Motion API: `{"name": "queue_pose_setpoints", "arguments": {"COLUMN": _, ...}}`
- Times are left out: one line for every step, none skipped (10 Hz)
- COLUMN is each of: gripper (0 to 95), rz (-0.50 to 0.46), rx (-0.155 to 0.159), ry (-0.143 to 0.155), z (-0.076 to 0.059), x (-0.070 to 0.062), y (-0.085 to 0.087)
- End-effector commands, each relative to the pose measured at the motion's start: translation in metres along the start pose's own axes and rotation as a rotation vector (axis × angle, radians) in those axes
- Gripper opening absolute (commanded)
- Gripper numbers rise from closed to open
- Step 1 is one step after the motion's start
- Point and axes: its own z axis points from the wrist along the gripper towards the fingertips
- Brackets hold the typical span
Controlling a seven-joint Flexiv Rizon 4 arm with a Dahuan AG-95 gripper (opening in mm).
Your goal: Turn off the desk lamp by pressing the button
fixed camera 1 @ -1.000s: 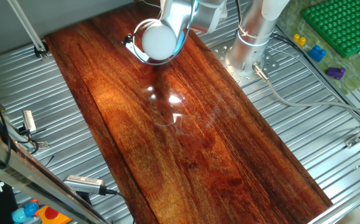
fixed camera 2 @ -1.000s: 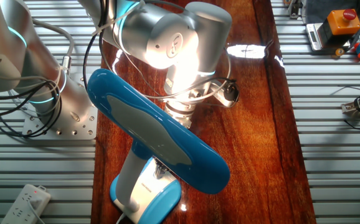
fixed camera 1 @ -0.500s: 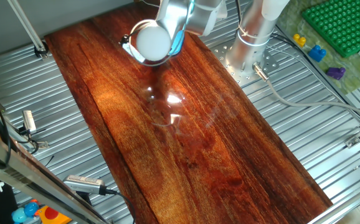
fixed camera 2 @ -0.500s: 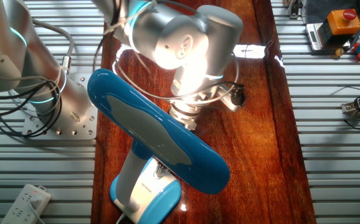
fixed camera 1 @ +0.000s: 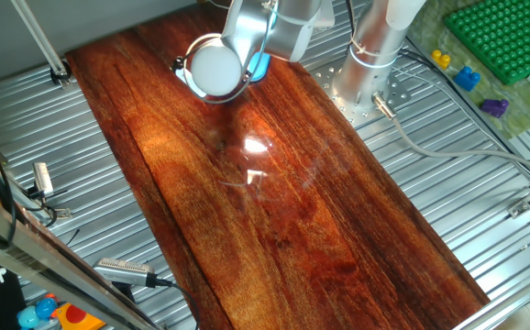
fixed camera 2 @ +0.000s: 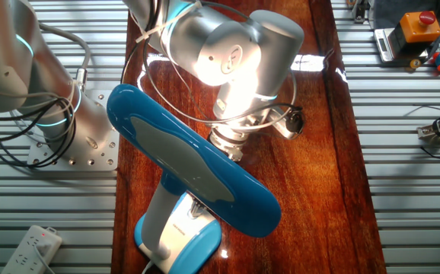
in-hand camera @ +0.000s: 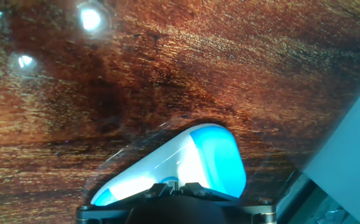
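Stands at the six o'clock edge of the wooden worktop [fixed camera 2: 319, 152] in the other fixed view: the desk lamp [fixed camera 2: 182, 228], blue-rimmed base low, long blue lamp head [fixed camera 2: 193, 171] tilted over it and lit, to judge by the bright glare on the arm's silver wrist [fixed camera 2: 235, 57]; shows only in part behind the gripper in the first fixed view. Reaches in under the lamp head, from twelve o'clock, the end effector [fixed camera 2: 227, 143], pointed down at a tilt, its fingers low by the base; cannot tell whether the fingers are open or closed, no view showing the tips. Shows in the hand view the lamp base [in-hand camera: 186, 168] at six o'clock, close under the camera, partly cut by the dark end effector body [in-hand camera: 180, 208]; cannot make out the button there.

Compared with a second ago: wrist shifted slightly toward four o'clock in the other fixed view and toward eight o'clock in the first; lamp unmoved and apparently not yet switched off.
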Motion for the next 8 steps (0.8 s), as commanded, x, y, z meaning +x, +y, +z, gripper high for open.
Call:
{"name": "queue_pose_setpoints", "arguments": {"gripper": 0.0, "rz": -0.019, "rx": -0.011, "ry": 0.015, "z": 0.0011, "x": -0.0011, "y": 0.0008}}
{"name": "queue_pose_setpoints", "arguments": {"gripper": 0.0, "rz": -0.027, "rx": -0.016, "ry": 0.021, "z": 0.0018, "x": -0.0016, "y": 0.0012}}
{"name": "queue_pose_setpoints", "arguments": {"gripper": 0.0, "rz": -0.031, "rx": -0.017, "ry": 0.025, "z": 0.0023, "x": -0.0019, "y": 0.0014}}
{"name": "queue_pose_setpoints", "arguments": {"gripper": 0.0, "rz": -0.036, "rx": -0.019, "ry": 0.028, "z": 0.0025, "x": -0.0021, "y": 0.0015}}
{"name": "queue_pose_setpoints", "arguments": {"gripper": 0.0, "rz": -0.042, "rx": -0.020, "ry": 0.031, "z": 0.0025, "x": -0.0021, "y": 0.0015}}
{"name": "queue_pose_setpoints", "arguments": {"gripper": 0.0, "rz": -0.050, "rx": -0.021, "ry": 0.033, "z": 0.0025, "x": -0.0021, "y": 0.0015}}
{"name": "queue_pose_setpoints", "arguments": {"gripper": 0.0, "rz": -0.051, "rx": -0.022, "ry": 0.034, "z": 0.0025, "x": -0.0021, "y": 0.0015}}
{"name": "queue_pose_setpoints", "arguments": {"gripper": 0.0, "rz": -0.055, "rx": -0.022, "ry": 0.036, "z": 0.0025, "x": -0.0020, "y": 0.0015}}
